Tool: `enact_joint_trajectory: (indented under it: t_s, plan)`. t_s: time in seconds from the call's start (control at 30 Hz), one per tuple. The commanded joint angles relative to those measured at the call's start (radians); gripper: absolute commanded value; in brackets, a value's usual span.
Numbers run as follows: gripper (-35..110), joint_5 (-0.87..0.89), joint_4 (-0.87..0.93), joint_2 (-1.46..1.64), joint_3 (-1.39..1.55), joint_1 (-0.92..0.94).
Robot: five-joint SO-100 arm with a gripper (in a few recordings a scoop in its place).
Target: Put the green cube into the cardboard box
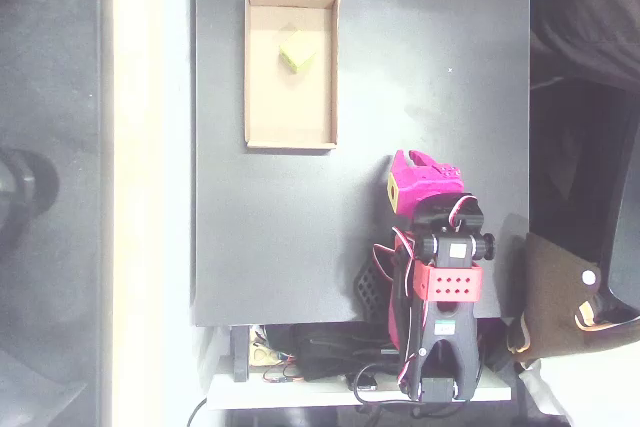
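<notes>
Resting place of cube: the green cube lies inside the cardboard box, in its upper half, turned askew to the walls.
Pincer: the magenta gripper is folded back over the arm's base at the lower right of the black table; whether its fingers are spread or pressed together cannot be told.
Box from pincer: up and to the left in the overhead view, well apart.
Cube from pincer: farther up-left, untouched.

We see a matt tan cardboard box, a matt green cube, a dull black surface, and a magenta plastic hand.
</notes>
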Motion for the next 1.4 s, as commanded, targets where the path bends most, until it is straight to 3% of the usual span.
enact_joint_trajectory:
  t_s: [0.0, 0.27, 0.53, 1.37]
  plan:
    - [5, 0.014, 0.018, -0.002, 0.017, 0.009]
    - [5, 0.014, 0.025, -0.009, 0.018, 0.008]
    - [5, 0.014, 0.172, 0.003, 0.018, 0.008]
    - [5, 0.014, 0.173, 0.005, 0.017, 0.008]
